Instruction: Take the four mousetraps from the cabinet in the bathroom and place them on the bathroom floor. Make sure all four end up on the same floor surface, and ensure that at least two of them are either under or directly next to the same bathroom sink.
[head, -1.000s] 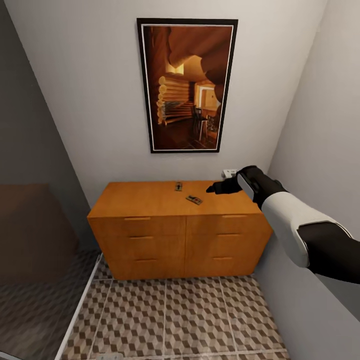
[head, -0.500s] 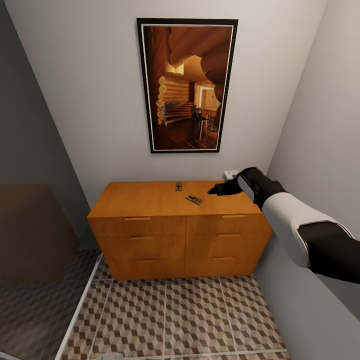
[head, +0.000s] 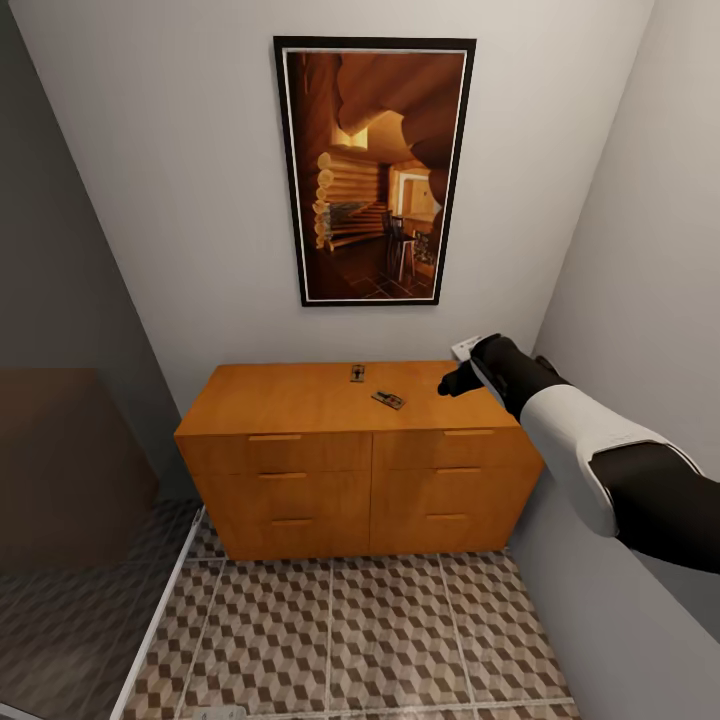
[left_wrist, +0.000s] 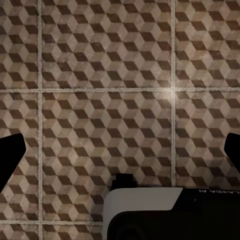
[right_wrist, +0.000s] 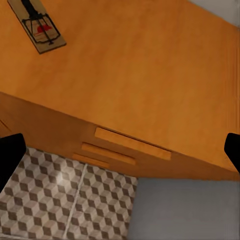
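Two mousetraps lie on top of the orange-brown cabinet (head: 300, 400): one (head: 357, 373) near the back edge, the other (head: 388, 400) a little nearer and to its right. My right gripper (head: 448, 384) hovers over the right end of the cabinet top, to the right of both traps. In the right wrist view it (right_wrist: 120, 150) is open and empty, with one mousetrap (right_wrist: 39, 26) lying ahead on the cabinet top (right_wrist: 150, 65). My left gripper (left_wrist: 120, 150) is open and empty above the bathroom floor (left_wrist: 100, 60). The bathroom sink is out of view.
The patterned bathroom floor (head: 400, 630) spreads out before the cabinet. A dark shower area (head: 70, 560) behind a glass panel lies at the left. A grey side wall (head: 640, 250) runs close by my right arm. A framed picture (head: 372, 170) hangs above the cabinet.
My right gripper has drawn back to the right, away from the two mousetraps. The traps and the cabinet have not moved.
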